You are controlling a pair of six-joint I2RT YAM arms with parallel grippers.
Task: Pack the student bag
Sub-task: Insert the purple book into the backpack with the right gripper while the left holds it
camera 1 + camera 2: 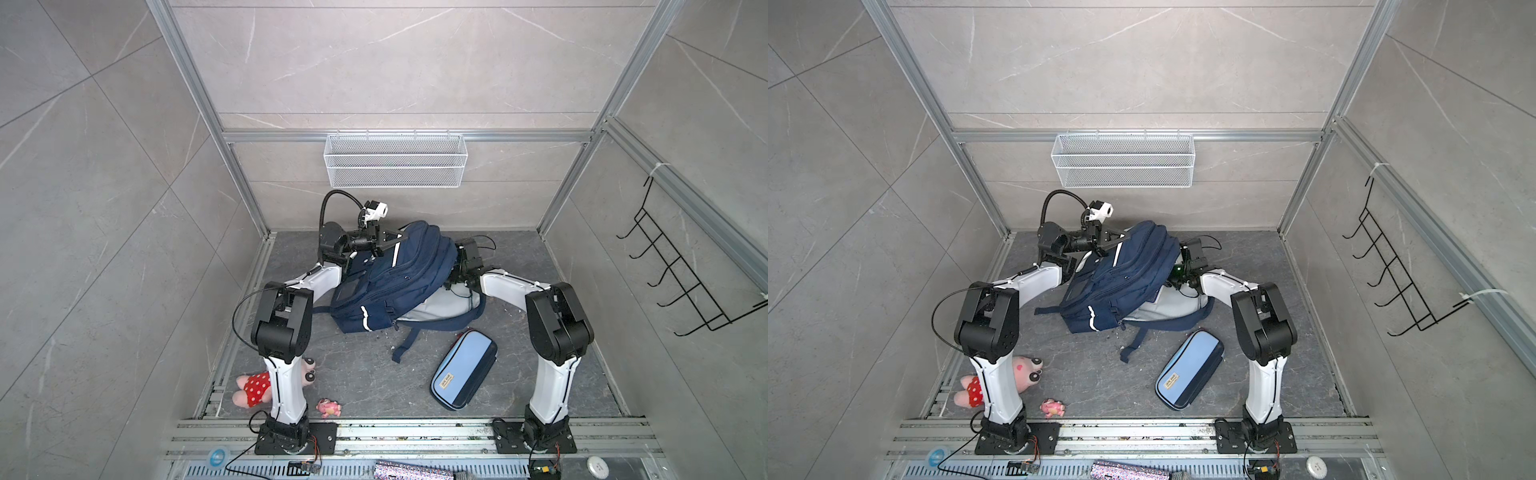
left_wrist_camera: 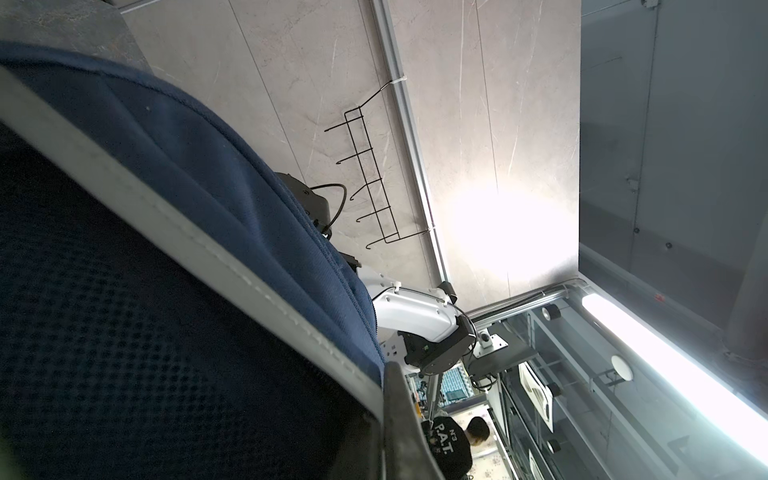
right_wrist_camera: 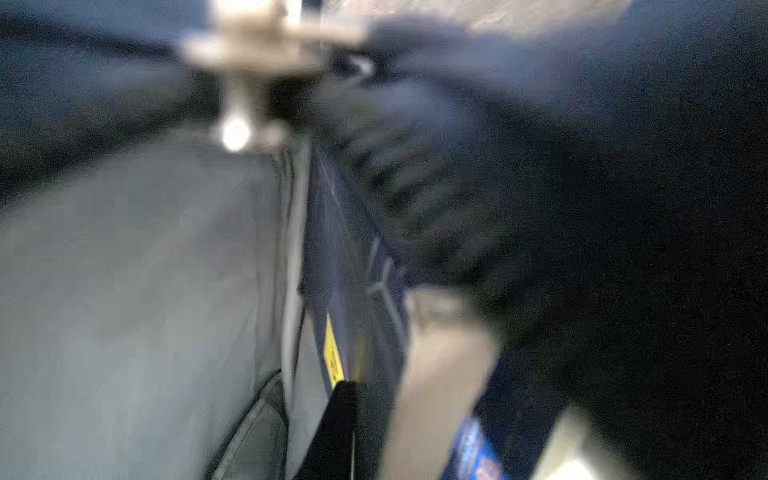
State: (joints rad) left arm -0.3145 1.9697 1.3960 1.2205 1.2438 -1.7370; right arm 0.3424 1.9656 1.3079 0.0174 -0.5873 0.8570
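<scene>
Student bag [image 1: 395, 286] sat mid-table toward 12 o'clock, mouth gaping at its 3 o'clock side. Your left gripper [image 1: 400, 239] was pinched tight on its top edge. Right gripper [image 1: 454, 279] was buried at the mouth, and I couldn't tell how wide it was. Step looked like opening the bag. Next you'd likely need the pencil case [image 1: 464, 369], at 5 o'clock.
</scene>
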